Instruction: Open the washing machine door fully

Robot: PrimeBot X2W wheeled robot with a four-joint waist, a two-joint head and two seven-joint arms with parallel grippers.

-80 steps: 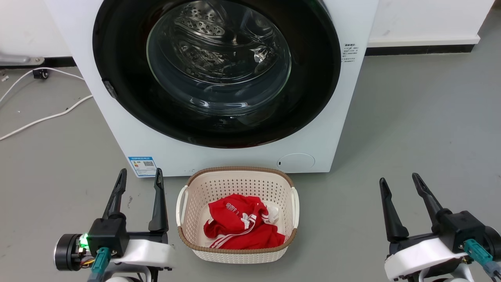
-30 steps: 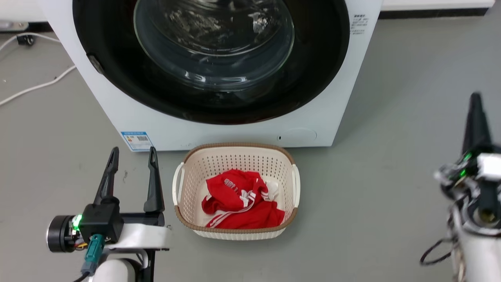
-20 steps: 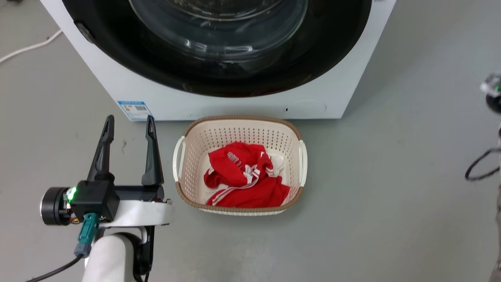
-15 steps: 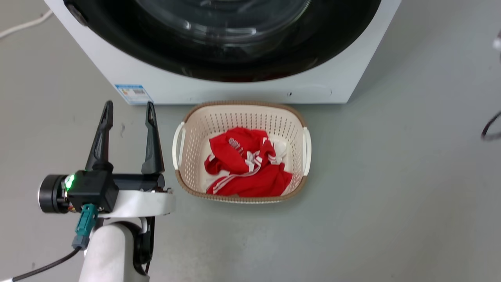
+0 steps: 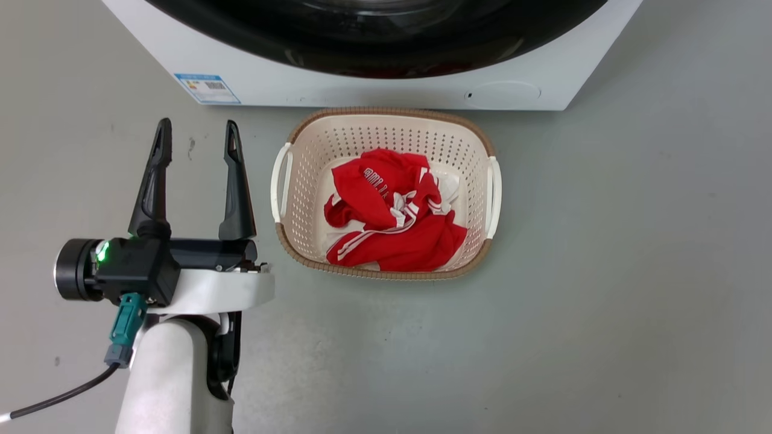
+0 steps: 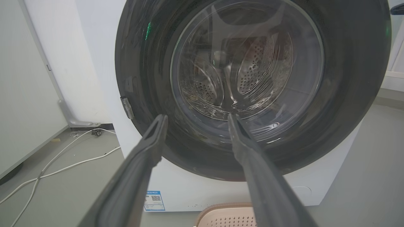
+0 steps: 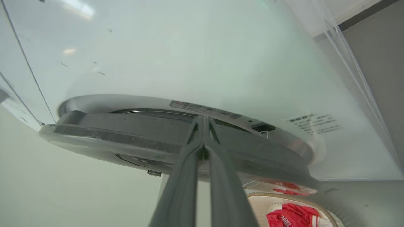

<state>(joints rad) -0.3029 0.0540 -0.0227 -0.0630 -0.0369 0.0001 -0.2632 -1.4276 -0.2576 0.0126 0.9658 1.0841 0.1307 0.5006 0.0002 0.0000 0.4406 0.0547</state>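
**Right fingers now at the door's rim**

The head camera has tipped down, leaving the washing machine door (image 5: pixel 386 54) at its top edge. The right gripper (image 7: pixel 202 121), spread earlier, now has its fingers pressed together at the door's rim. The left gripper (image 5: pixel 197 126) stays wide beside the basket (image 5: pixel 386 113).

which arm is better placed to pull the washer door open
Right. The right gripper, fingers together, has its tips at the rim of the washing machine door. The left gripper hangs open, low beside the laundry basket, back from the door.
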